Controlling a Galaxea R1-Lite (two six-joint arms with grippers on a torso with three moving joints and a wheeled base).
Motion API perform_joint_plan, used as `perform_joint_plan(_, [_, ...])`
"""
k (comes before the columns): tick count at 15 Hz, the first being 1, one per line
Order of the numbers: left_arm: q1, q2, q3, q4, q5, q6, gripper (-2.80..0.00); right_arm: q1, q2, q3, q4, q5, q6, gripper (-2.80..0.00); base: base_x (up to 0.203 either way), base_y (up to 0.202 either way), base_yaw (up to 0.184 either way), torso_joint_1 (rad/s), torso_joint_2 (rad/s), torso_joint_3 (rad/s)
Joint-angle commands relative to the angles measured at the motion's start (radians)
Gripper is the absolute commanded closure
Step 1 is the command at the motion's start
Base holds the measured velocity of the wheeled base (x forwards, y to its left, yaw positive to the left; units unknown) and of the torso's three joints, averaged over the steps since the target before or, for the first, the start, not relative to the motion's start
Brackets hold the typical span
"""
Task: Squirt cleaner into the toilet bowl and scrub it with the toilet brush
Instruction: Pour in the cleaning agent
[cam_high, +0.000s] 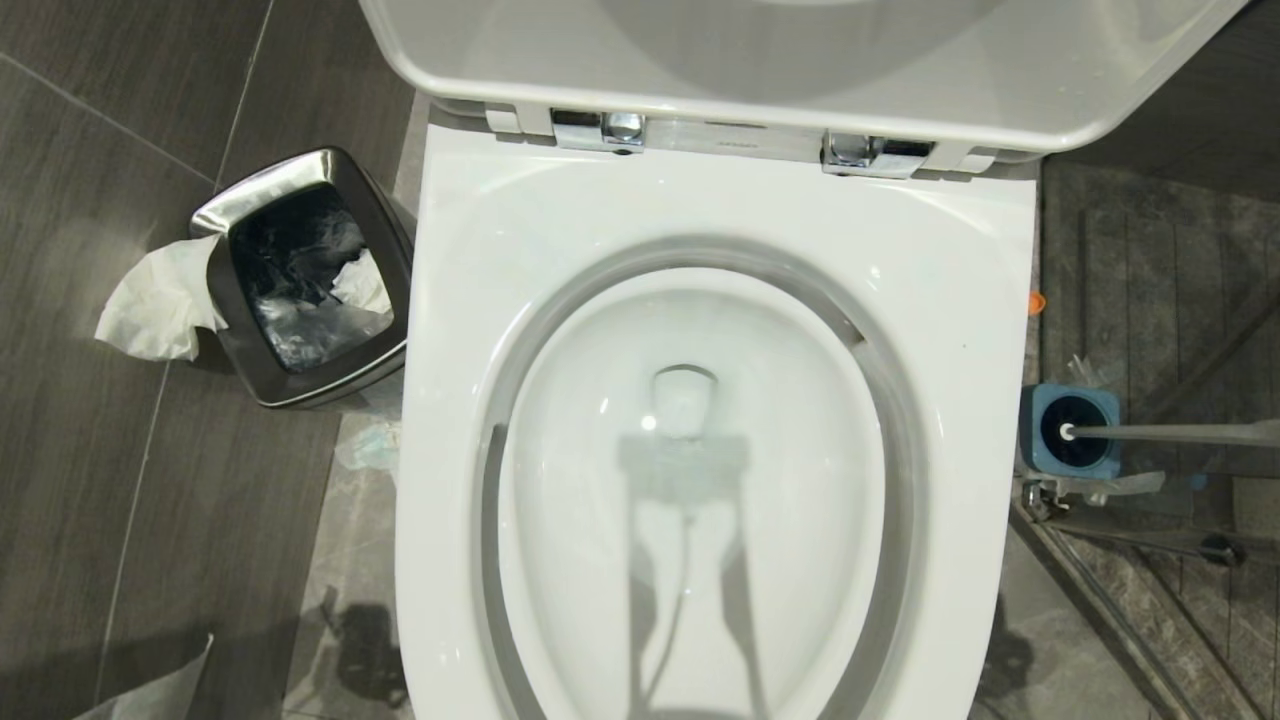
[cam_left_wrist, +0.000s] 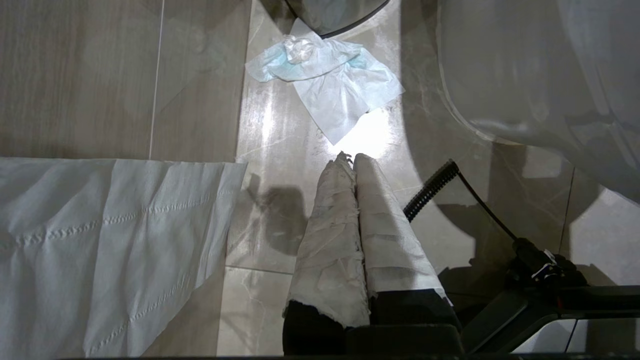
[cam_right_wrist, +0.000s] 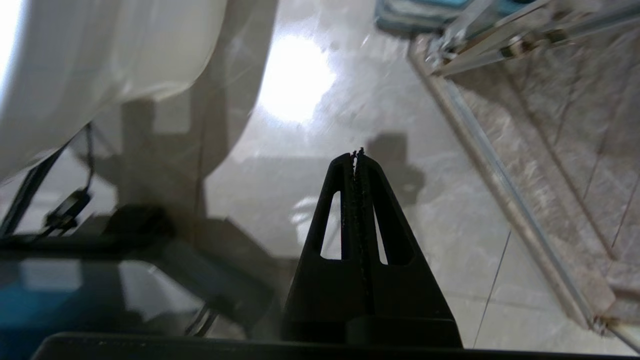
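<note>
Both my grippers, left gripper (cam_left_wrist: 350, 159) and right gripper (cam_right_wrist: 357, 155), are hanging pinched closed, empty, the right one eyeing the toilet brush (cam_high: 1160, 433)'s slim, stiff, probably slippery handle mid-shaft.

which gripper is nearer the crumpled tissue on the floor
Left. The left gripper, jaws shut, hangs just short of the crumpled tissue; the right gripper is over bare floor, tissue nowhere in its view.

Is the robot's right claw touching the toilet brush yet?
Apart. In the right wrist view the right gripper hangs shut over bare floor, nothing between its fingers; the head view shows the toilet brush standing in its blue holder.
</note>
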Motion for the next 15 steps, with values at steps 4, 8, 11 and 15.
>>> perform_joint_plan(4, [0.001,0.001,0.000,-0.001,0.000,0.000,0.00,0.001,0.466,-0.237,0.041,0.064,0.014,0.00,0.000,0.000,0.000,0.000,0.00,0.000])
perform_joint_plan(8, [0.001,0.001,0.000,0.001,0.000,0.000,0.00,0.000,0.857,-0.354,-0.030,0.075,-0.040,0.00,0.000,0.000,0.000,0.000,0.00,0.000])
perform_joint_plan(11, [0.001,0.001,0.000,0.000,0.000,0.000,0.00,-0.001,1.117,-0.343,-0.368,0.076,-0.089,0.00,0.000,0.000,0.000,0.000,0.00,0.000])
perform_joint_plan(15, [0.001,0.001,0.000,0.001,0.000,0.000,0.00,-0.003,1.396,-0.180,-1.042,0.076,-0.103,0.00,0.000,0.000,0.000,0.000,0.00,0.000])
